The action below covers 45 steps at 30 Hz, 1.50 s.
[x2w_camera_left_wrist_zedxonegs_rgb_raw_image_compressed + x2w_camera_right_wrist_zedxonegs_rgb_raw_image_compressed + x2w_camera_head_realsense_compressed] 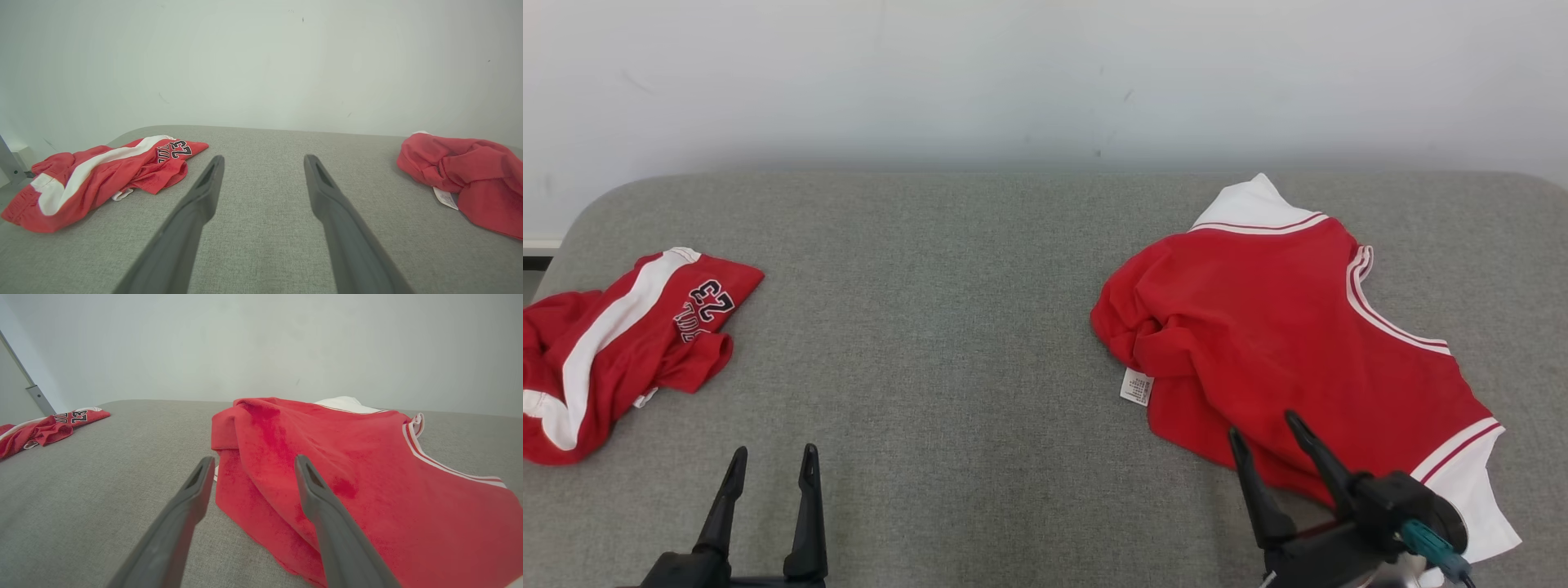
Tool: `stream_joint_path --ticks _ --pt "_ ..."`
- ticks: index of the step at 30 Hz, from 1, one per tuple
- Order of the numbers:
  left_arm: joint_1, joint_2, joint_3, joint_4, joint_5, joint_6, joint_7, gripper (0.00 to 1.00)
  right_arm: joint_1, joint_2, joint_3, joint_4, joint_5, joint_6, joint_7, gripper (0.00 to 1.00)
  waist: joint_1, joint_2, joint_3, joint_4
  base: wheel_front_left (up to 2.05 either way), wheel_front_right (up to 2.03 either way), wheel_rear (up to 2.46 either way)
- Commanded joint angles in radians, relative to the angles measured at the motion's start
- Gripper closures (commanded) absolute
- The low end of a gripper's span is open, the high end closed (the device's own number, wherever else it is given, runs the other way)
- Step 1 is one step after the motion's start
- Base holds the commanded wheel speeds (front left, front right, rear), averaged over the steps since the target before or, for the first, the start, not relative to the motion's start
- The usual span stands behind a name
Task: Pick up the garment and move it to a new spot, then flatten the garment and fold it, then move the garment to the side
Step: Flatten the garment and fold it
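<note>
A grey cloth-covered surface runs left to right in front of a pale wall. The garment, a red jersey top with white trim and thin red stripes at its edges, lies rumpled on the right side of the surface. Its left part is bunched into folds, and a small white label shows at its near-left edge. The right gripper is at the near edge of this top with its fingers spread wide and nothing between them. In the right wrist view one finger lies over the red cloth and the other over the bare grey just beside the hem; whether either touches the fabric I cannot tell. A pair of red shorts with a white side stripe and the number 23 lies crumpled at the far left, well apart from the top. The left gripper sits at the near left over bare surface, fingers also wide apart and empty, between the two pieces of clothing.
</note>
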Motion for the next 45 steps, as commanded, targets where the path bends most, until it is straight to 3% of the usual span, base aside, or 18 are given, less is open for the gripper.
stream_joint_path --ticks 1,11,19,20,21,26,31,37,38,39,45 --pt "0.006 -0.001 0.003 -0.002 0.008 0.002 -0.003 0.00 -0.018 -0.002 0.009 0.008 -0.010 -0.002 -0.001 0.00 0.0000 0.0000 0.000 0.001 0.00 0.00 0.00" --pt "-0.028 -0.010 -0.021 0.003 0.004 0.002 -0.003 0.00 -0.259 -0.001 0.107 0.183 -0.106 -0.002 0.059 0.00 0.0000 0.0000 0.031 0.041 0.00 0.00 0.00" --pt "-0.055 -0.017 -0.045 0.015 -0.010 0.002 -0.003 0.00 -0.428 -0.011 0.138 0.424 -0.190 -0.002 0.096 0.00 0.0000 0.0000 0.066 0.104 0.00 0.00 0.00" --pt "-0.058 -0.017 -0.043 0.016 -0.009 0.002 -0.003 0.00 -0.446 -0.012 0.140 0.452 -0.203 -0.002 0.093 0.67 0.0000 0.0000 0.067 0.107 0.00 0.00 0.00" --pt "-0.060 -0.017 -0.042 0.018 -0.009 0.002 -0.003 0.00 -0.459 -0.013 0.144 0.478 -0.211 -0.002 0.090 1.00 0.0000 0.0000 0.067 0.109 0.00 0.00 0.00" --pt "-0.038 -0.018 -0.024 0.022 -0.004 0.002 -0.003 0.00 -0.496 0.021 0.072 0.529 -0.105 -0.002 -0.018 1.00 0.0000 0.0000 0.046 0.094 0.00 0.00 0.00" --pt "-0.019 -0.019 -0.025 0.008 0.007 0.002 -0.003 0.00 -0.481 -0.038 -0.015 0.552 0.006 -0.002 -0.050 1.00 0.0000 0.0000 0.034 0.068 0.00 0.00 0.00" --pt "-0.038 -0.020 -0.039 0.016 -0.001 0.002 -0.003 0.00 -0.472 -0.109 -0.103 0.642 0.041 -0.002 -0.056 1.00 0.0000 0.0000 0.051 0.045 0.00 0.00 0.00" --pt "-0.041 -0.019 -0.040 0.017 -0.001 0.002 -0.003 0.00 -0.475 -0.110 -0.102 0.654 0.041 -0.002 -0.057 0.90 0.0000 0.0000 0.052 0.042 0.00 0.00 0.00" --pt "-0.044 -0.018 -0.039 0.019 -0.002 0.002 -0.003 0.00 -0.480 -0.106 -0.097 0.659 0.046 -0.002 -0.058 0.00 0.0000 0.0000 0.052 0.038 0.00 0.00 0.00" --pt "-0.038 -0.013 -0.043 0.024 -0.002 0.002 -0.003 0.00 -0.483 -0.093 -0.089 0.641 0.049 -0.002 -0.068 0.00 0.0000 0.0000 0.037 0.015 0.00 0.00 0.00"
